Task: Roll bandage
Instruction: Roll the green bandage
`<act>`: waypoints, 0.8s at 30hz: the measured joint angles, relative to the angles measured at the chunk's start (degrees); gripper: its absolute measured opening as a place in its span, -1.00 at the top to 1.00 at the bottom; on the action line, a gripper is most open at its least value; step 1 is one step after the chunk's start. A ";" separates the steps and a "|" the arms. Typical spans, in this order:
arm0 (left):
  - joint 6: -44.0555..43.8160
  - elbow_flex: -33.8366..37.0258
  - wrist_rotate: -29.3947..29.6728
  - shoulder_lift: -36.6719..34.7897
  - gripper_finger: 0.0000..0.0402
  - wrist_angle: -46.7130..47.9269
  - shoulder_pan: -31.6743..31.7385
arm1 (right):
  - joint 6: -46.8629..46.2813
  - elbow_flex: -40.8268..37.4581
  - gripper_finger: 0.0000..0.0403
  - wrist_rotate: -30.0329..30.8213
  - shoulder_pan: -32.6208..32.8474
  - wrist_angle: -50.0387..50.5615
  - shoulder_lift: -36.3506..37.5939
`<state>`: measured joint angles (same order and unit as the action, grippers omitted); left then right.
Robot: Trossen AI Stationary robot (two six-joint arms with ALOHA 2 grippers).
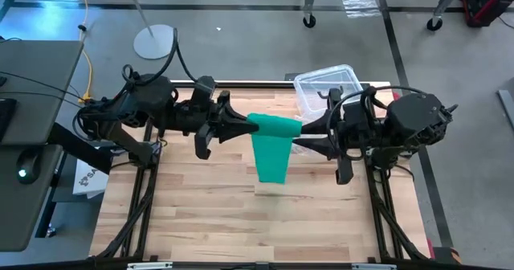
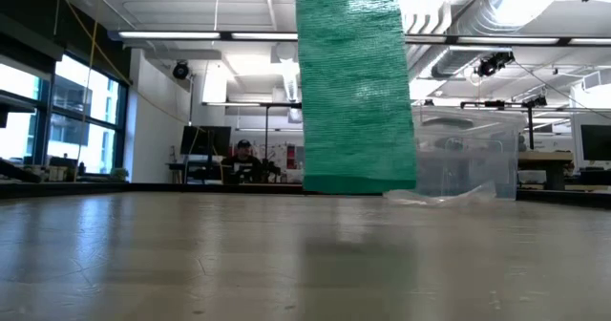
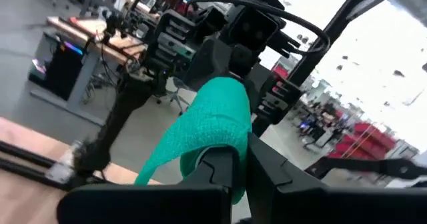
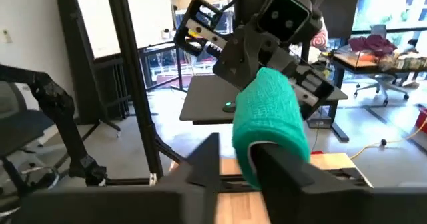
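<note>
The green bandage is a small roll (image 1: 279, 125) held up over the middle of the table, between my two level grippers. Its loose strip (image 1: 271, 161) hangs down from the roll. In the low view the strip's lower end (image 2: 360, 180) reaches to about table height; whether it touches the wood I cannot tell. My left gripper (image 1: 255, 128) comes from the table's left and is shut on the roll. My right gripper (image 1: 302, 141) comes from the right with its fingers apart at the roll's other end (image 4: 270, 117). My left gripper holds the roll at its left end (image 3: 200, 159), coming level from the table's left. One finger (image 3: 217, 167) seems to sit in the roll's hollow and the other (image 3: 270, 174) outside it, with the wall between them. The roll is lifted clear and the strip hangs below. My right gripper's one finger (image 4: 287, 167) lies at the roll's right end (image 4: 245, 159), which curls around it; the other finger (image 4: 200, 164) stands apart from the roll. Whether the near finger touches the fabric I cannot tell.
A clear plastic box (image 1: 325, 89) stands at the table's far right, seen behind the strip in the low view (image 2: 468, 159), with crinkly clear plastic (image 2: 439, 197) lying before it. A person (image 2: 243, 154) sits far off in the room behind the table.
</note>
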<state>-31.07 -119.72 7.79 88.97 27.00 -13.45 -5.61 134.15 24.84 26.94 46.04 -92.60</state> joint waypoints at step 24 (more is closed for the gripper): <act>46.98 0.00 9.18 0.76 0.84 -0.90 -8.04 | -7.33 0.13 0.75 -3.68 -3.28 -0.97 -1.22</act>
<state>15.91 -119.72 16.97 89.73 26.10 -21.50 -12.94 134.28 21.16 23.66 45.07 -93.82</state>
